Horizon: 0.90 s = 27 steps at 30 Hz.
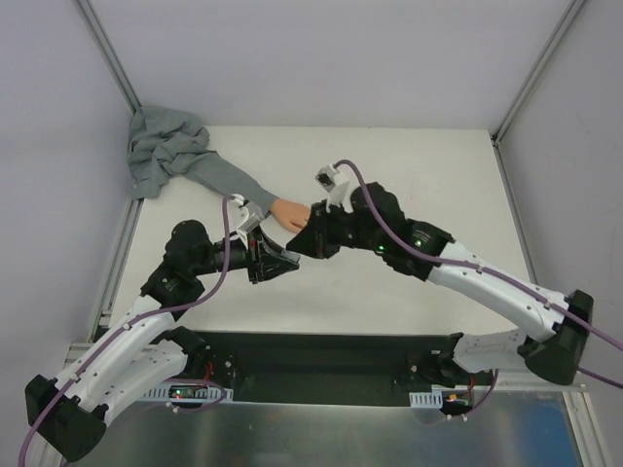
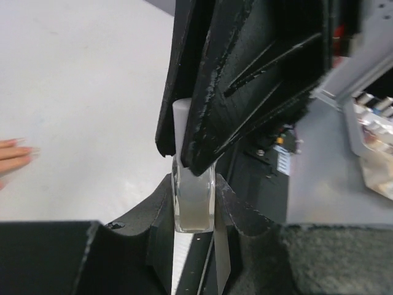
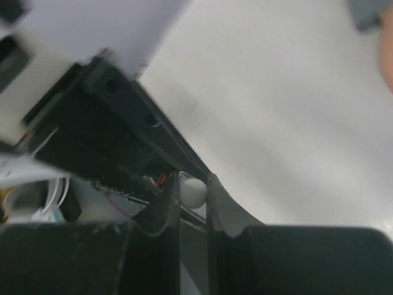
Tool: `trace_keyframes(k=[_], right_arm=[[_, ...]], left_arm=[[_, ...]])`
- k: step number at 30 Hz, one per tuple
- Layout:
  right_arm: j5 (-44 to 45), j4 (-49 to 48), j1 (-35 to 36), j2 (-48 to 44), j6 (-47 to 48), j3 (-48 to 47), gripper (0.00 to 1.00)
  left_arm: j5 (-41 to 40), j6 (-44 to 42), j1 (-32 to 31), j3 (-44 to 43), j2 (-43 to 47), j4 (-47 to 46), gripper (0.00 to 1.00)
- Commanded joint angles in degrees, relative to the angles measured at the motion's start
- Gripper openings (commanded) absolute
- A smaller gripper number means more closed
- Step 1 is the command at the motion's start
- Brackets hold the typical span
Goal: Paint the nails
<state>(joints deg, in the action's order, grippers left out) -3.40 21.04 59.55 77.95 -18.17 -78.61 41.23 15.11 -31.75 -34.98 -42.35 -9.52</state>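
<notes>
The peach-pink fake hand (image 1: 289, 214) lies on the white table with its grey sleeve (image 1: 229, 182) running back left. Its fingertips show at the left edge of the left wrist view (image 2: 15, 153); the nails (image 2: 32, 149) are barely distinct from the skin. My left gripper (image 1: 282, 263) is shut on the small clear-grey bottle (image 2: 193, 206), just in front of the hand. My right gripper (image 1: 300, 243) comes from the right and is shut on the bottle's white cap (image 3: 194, 190), which also shows in the left wrist view (image 2: 182, 120). The bottle is just visible in the top view.
The sleeve ends in a crumpled grey cloth (image 1: 161, 146) at the back left corner. Metal frame posts (image 1: 109, 53) and white walls close in the table. A black base plate (image 1: 321, 352) runs along the near edge.
</notes>
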Motion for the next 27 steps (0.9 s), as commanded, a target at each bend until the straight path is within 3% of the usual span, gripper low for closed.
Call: trace_keyframes(k=[1,2,4,9,10,11,12,13,14,17,22,25,27], right_arm=[[-45.3,-42.57,-5.83,-8.86,2.56,18.49,0.0],[-47.99,-40.48,-6.46,-8.26,3.05,17.27,0.0],[-45.23,-35.91,-6.64,-8.69,5.16,16.64,0.0],[-36.36,-33.97,-5.24,-9.57,3.58,16.3,0.01],[-29.11,-28.48,-4.71,-9.83,3.58,14.47,0.07],[-25.9,-25.98,-4.27,-9.92,3.67,13.58,0.27],[-21.52,-23.09,-3.83,-10.1,3.41,12.44,0.39],[-11.56,-16.88,-2.26,-10.28,2.71,11.47,0.45],[-8.24,-14.64,-1.46,-10.28,2.01,9.46,0.54],[6.7,-6.2,2.67,-9.23,-0.72,3.85,0.67],[26.91,9.45,9.35,-2.55,-5.37,-7.95,0.7],[32.2,11.82,12.16,1.57,-6.78,-12.79,0.69],[33.89,14.8,13.39,3.95,-7.4,-15.68,0.63]], left_arm=[[25.63,16.63,-0.51,0.69,2.62,-20.76,0.0],[26.52,18.62,-0.51,1.31,3.49,-25.68,0.0],[25.31,18.99,-0.51,1.23,4.29,-24.94,0.0],[17.42,14.69,-0.51,-0.78,6.13,-16.01,0.0],[16.43,12.68,-0.51,-1.14,6.14,-14.49,0.0],[15.03,11.09,-0.51,-1.75,6.48,-11.87,0.0],[11.45,7.68,-0.51,-2.8,6.58,-7.31,0.0],[10.02,6.0,-0.51,-3.25,6.84,-4.83,0.0],[7.92,4.24,-0.51,-3.69,7.28,-2.81,0.0],[1.23,-1.04,-0.51,-3.95,9.03,1.43,0.0],[-6.07,-5.71,-0.51,-3.25,10.62,3.36,0.0],[-9.06,-6.5,-0.51,-3.07,10.71,3.8,0.0],[-10.2,-6.5,-0.42,-3.07,10.53,3.89,0.0]])
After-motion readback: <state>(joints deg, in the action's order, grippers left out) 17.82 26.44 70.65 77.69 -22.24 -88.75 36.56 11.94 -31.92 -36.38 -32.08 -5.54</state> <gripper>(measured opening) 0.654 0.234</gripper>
